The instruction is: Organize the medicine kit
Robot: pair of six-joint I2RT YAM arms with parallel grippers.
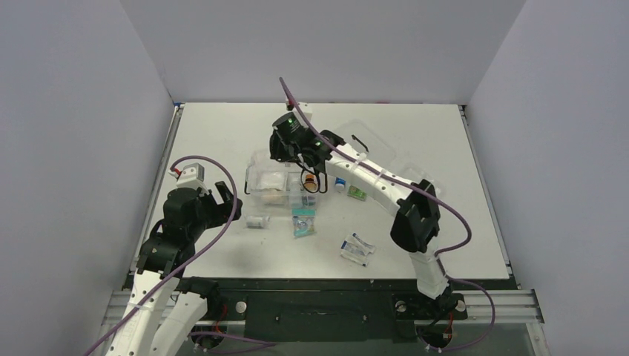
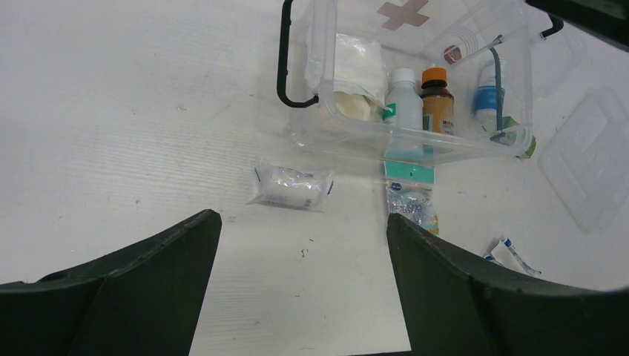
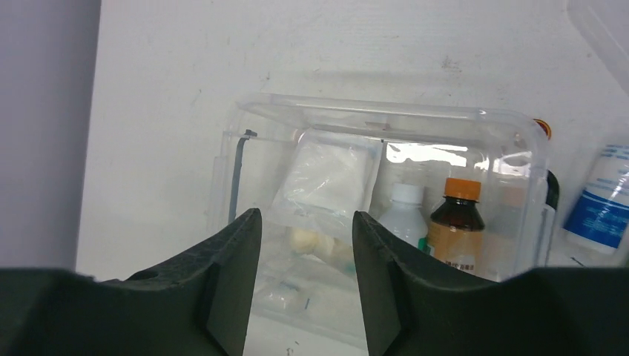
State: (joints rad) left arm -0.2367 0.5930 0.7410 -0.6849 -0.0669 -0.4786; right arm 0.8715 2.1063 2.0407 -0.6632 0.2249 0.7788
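The medicine kit (image 1: pixel 256 159) is a clear box in the middle of the table, with a black side clip (image 2: pixel 283 59) and a faint red cross. Inside it I see a gauze packet (image 3: pixel 330 178), a white bottle (image 3: pixel 406 215) and a brown bottle with an orange cap (image 3: pixel 460 222). My right gripper (image 3: pixel 305 222) hangs open above the kit's left half, nothing between its fingers. My left gripper (image 2: pixel 304 219) is open over bare table near the kit's left front. A wrapped bandage roll (image 2: pixel 291 187) lies just ahead of it.
A teal packet (image 2: pixel 410 196) lies against the kit's front wall. A blue-and-white bottle (image 3: pixel 604 208) and a green box (image 1: pixel 357 193) sit right of the kit. Small sachets (image 1: pixel 356 248) lie nearer the front. A flat clear lid (image 1: pixel 371 141) rests behind the right arm.
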